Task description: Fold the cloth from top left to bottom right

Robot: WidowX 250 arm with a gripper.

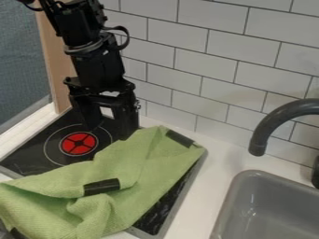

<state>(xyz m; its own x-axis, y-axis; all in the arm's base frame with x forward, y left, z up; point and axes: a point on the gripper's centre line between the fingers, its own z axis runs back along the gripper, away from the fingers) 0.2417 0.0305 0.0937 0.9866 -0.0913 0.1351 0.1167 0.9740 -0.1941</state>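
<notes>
At the left, the cooktop (28, 156) serves as the folding surface, with its red-centred burner (78, 143) just beyond the near part of the cloth (146, 175). The cloth lies over the cooktop from the lower left of the frame to the centre, rumpled rather than flat. A dark patch (101, 186) shows on top in its middle; I take it for a corner turned inward, so the fold looks partly made.

Above the burner, in the upper left, the black gripper (111, 131) hangs downward, jaws spread, with no cloth visible between them. Its right-hand side is close by the cloth's upper edge; whether they touch, I can't tell. That position would suit either a release or a fresh grasp. Farther right, the bench (215, 163) separates the cooktop from the sink (240, 189) under its faucet (268, 123), which leaves the fold some room on that side.

The cloth's long axis climbs from lower left to upper right, crossing the diagonal asked for. Its narrower end points to the upper right and bears another dark patch (181, 138); the broader, creased end spreads toward the lower left and meets the frame's edge.
</notes>
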